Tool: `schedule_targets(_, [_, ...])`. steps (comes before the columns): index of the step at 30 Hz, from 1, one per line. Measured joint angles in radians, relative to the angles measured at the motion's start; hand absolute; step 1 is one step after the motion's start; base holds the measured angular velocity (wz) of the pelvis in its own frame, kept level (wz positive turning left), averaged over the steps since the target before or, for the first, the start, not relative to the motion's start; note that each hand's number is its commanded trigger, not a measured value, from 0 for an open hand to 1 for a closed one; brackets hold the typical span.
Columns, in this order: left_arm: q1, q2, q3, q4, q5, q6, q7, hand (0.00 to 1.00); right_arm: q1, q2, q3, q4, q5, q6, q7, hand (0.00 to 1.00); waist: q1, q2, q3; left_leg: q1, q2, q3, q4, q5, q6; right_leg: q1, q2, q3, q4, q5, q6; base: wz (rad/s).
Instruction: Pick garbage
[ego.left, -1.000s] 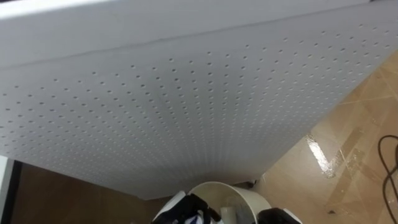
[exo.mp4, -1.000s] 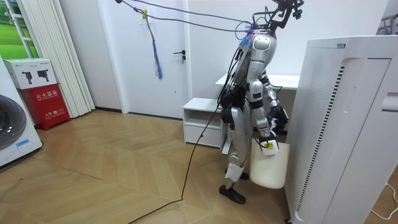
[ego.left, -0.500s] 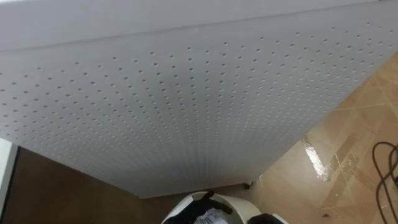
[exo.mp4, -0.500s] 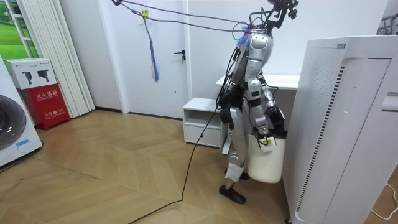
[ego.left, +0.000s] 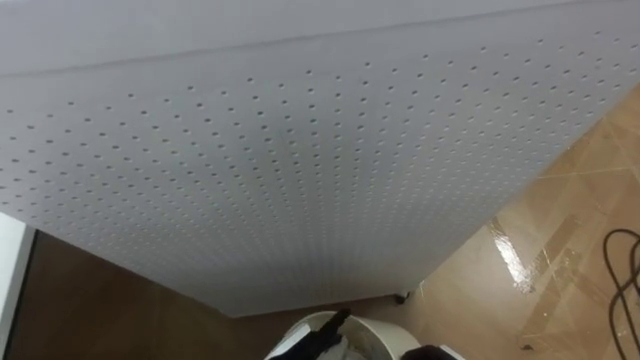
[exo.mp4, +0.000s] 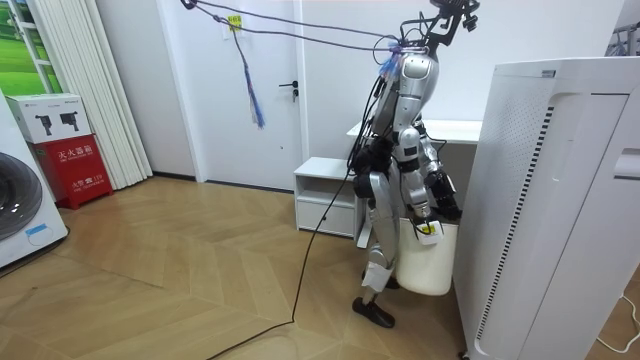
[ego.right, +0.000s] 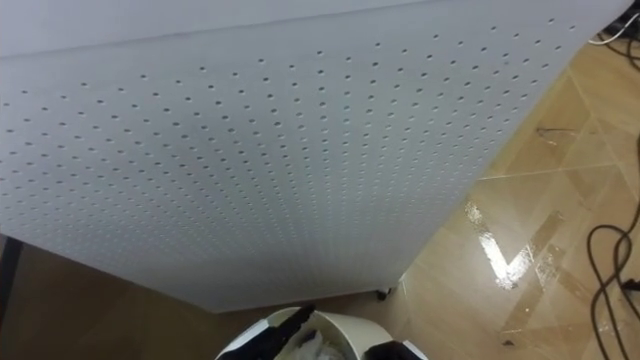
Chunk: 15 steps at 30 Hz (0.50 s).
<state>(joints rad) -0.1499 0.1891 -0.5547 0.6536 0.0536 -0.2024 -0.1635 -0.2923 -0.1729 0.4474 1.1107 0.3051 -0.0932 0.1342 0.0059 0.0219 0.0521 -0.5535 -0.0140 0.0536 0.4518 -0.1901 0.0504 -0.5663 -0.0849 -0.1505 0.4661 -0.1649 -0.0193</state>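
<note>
A: What are the left hand (ego.left: 312, 343) fingers doing?
B: Can't tell their grip. They hang over the bin (exo.mp4: 425, 268) mouth with pale garbage (ego.right: 305, 346) just under; right hand (ego.left: 432, 353) at rim, unclear too.
A: Step?
B: Drop-off, I judge. Next I lift clear.

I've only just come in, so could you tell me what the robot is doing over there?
The robot stands close against a tall white perforated appliance, with a white bin right in front of it. Both hands are down at the bin's mouth: the left hand over the rim, the right hand beside it. Whether either hand holds any garbage cannot be made out.
</note>
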Motion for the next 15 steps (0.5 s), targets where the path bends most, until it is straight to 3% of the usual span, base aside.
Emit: schedule_targets(15, [-0.006,0.001,0.004,0.125,-0.001,-0.003,-0.005,0.00,0.008,-0.011,-0.005,0.068,0.013,-0.009,0.000,1.00,0.003,0.004,-0.0031,0.060,0.001,0.002,-0.014,0.000,0.000,0.060,0.002,-0.002,-0.017,0.000,0.000,0.00])
